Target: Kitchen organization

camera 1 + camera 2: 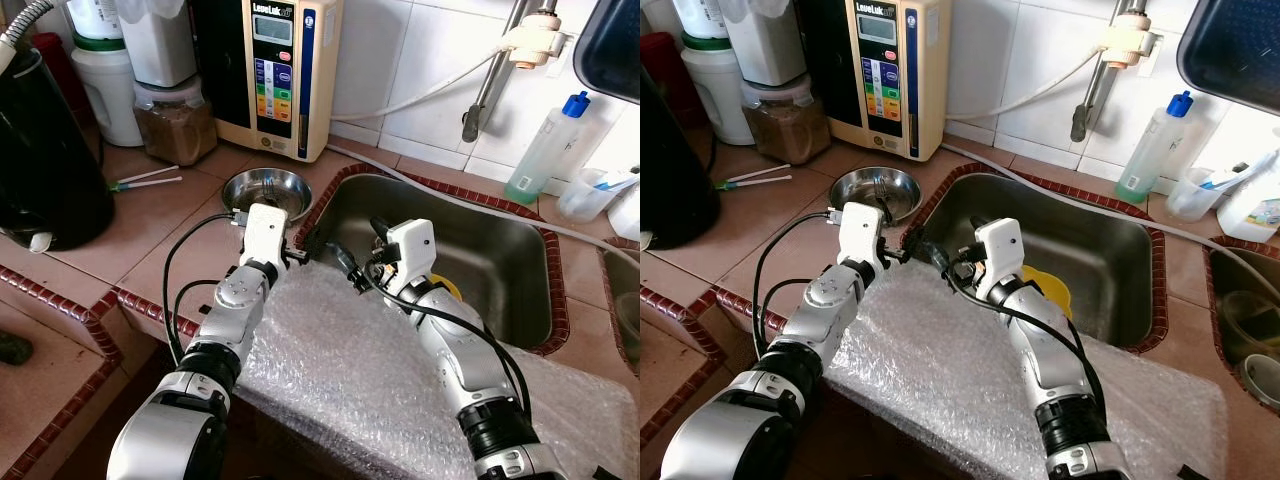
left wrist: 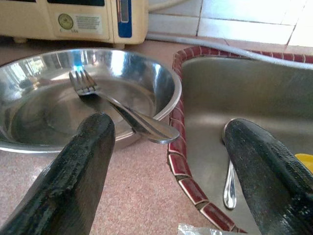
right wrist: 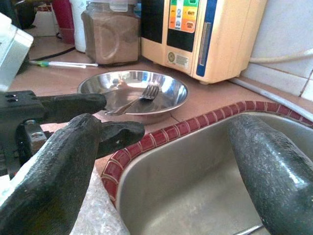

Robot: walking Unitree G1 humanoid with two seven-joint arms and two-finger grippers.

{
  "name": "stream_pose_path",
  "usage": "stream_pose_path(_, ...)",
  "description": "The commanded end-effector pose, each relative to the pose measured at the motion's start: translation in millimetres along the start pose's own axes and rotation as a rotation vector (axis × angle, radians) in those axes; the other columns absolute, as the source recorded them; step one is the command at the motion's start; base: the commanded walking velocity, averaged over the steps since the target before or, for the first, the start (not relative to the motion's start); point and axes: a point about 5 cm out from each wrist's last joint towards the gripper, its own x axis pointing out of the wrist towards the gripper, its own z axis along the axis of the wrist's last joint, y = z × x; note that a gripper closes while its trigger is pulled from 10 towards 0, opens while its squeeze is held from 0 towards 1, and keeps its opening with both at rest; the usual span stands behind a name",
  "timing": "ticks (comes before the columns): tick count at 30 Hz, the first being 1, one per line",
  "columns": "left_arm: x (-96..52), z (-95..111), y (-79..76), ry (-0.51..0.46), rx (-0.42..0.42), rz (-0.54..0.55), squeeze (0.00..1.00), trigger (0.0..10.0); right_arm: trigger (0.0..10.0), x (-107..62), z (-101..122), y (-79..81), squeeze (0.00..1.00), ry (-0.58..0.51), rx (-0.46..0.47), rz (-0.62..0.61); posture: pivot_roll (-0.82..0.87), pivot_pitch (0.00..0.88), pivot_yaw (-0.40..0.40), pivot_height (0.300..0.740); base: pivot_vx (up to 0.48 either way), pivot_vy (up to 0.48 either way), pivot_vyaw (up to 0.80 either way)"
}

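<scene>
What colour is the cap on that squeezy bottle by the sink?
Blue, on the bottle; clearest in the left eye view.

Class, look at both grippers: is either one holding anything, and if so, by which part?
Nothing is held. The left gripper is open, its fingers apart short of the fork in the steel bowl. The right gripper is open too, above the sink.

Shiny silver bowl (image 1: 265, 190), red-tiled sink rim (image 1: 440, 190), cream water ioniser (image 1: 280, 70), yellow bowl (image 1: 447, 287)
</scene>
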Motion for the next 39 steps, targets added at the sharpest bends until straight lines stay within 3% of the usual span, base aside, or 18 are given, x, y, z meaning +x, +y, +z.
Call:
stream_pose_path(1, 4.2, 7.4, -0.3, -0.012, 0.023, -0.006, 0.0, 0.0, 10.0, -2.2, 1.4, -0.4, 0.85, 0.005, -0.011, 0.007, 0.0, 0.0, -0.031, 0.74, 0.0, 0.0, 0.0)
stream_pose_path(24, -1.2, -6.5, 17.6, 0.066, 0.062, 0.08, 0.0, 0.0, 10.0, -2.8, 0.4, -2.4, 0.85, 0.024, -0.01, -0.012, 0.0, 0.0, -0.028, 0.74, 0.0, 0.0, 0.0)
stream_pose_path(39, -1.6, 2.5, 30.7, 0.036, 0.106, 0.161, 0.0, 0.0, 10.0, -1.3, 1.2, -4.5, 0.85, 0.025, -0.018, -0.015, 0.01, 0.0, -0.037, 0.74, 0.0, 0.0, 0.0)
